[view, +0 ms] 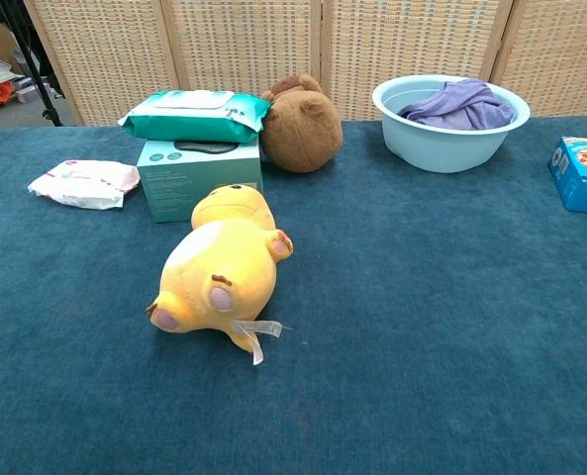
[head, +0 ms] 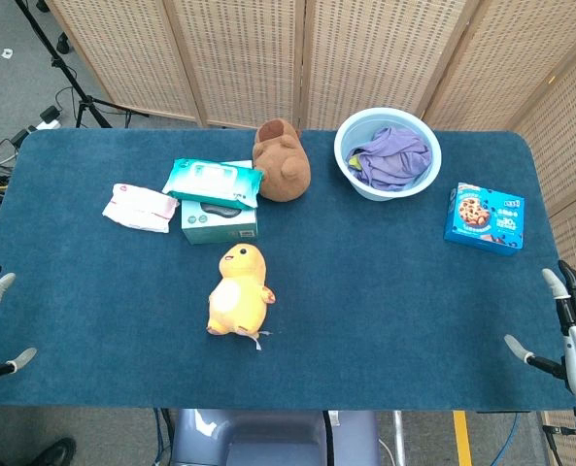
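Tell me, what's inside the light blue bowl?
Inside the light blue bowl lies a crumpled purple cloth, with a bit of yellow-green peeking out at its left edge. Whatever sits beneath the cloth is covered, so it cannot be seen.

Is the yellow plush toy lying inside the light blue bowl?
No, the yellow plush toy lies on the blue table, while the bowl holds a purple cloth.

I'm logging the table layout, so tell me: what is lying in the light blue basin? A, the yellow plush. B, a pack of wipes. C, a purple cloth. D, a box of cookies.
C: a crumpled purple cloth fills the light blue basin, as the chest view confirms.
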`<state>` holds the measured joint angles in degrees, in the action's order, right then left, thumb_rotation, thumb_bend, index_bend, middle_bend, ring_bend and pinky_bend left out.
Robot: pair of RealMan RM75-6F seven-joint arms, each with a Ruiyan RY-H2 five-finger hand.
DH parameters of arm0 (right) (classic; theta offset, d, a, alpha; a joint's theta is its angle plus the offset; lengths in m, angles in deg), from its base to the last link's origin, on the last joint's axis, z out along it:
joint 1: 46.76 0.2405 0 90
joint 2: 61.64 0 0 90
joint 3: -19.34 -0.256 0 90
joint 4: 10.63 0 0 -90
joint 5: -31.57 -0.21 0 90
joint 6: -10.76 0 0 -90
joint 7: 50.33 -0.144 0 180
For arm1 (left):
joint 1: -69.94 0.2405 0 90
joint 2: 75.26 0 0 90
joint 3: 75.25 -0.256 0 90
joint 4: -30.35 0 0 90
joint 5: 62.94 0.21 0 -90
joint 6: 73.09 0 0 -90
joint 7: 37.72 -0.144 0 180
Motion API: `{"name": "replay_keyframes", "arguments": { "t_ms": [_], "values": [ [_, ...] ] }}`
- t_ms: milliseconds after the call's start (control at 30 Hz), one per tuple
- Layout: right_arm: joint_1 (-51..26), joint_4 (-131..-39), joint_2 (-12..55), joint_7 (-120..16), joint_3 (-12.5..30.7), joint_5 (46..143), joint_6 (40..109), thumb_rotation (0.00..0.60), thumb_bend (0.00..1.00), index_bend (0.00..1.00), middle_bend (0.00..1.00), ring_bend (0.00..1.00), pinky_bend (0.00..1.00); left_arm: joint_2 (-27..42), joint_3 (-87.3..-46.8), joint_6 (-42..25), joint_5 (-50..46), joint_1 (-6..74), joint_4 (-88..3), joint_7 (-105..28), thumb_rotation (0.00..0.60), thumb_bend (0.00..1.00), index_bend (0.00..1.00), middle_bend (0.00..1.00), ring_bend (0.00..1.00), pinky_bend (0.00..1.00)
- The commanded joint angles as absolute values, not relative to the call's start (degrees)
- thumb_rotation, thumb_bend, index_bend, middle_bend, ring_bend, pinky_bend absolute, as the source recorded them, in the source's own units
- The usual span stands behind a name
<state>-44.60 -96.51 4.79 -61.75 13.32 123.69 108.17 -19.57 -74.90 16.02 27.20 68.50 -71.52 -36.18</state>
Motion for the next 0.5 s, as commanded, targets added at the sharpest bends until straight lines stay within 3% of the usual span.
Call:
{"name": "replay_keyframes", "arguments": {
  "t_ms": [33, 500],
  "values": [
    [-44.58, -96.51, 4.82, -61.65, 13.35, 123.71, 108.12, 0.600, 0.00, 0.00, 0.00, 0.00, 0.00, -19.58, -74.88, 16.01, 27.14, 68.50, -71.51, -36.15, 0.600, 0.00, 0.00, 0.00, 0.00, 0.00],
    [-44.55, -96.56, 4.88, -61.04, 13.34, 123.82, 108.01, 0.600, 0.00, 0.00, 0.00, 0.00, 0.00, -19.48, -74.79, 15.70, 27.25, 68.24, -71.20, -35.93, 0.600, 0.00, 0.00, 0.00, 0.00, 0.00]
  ]
}}
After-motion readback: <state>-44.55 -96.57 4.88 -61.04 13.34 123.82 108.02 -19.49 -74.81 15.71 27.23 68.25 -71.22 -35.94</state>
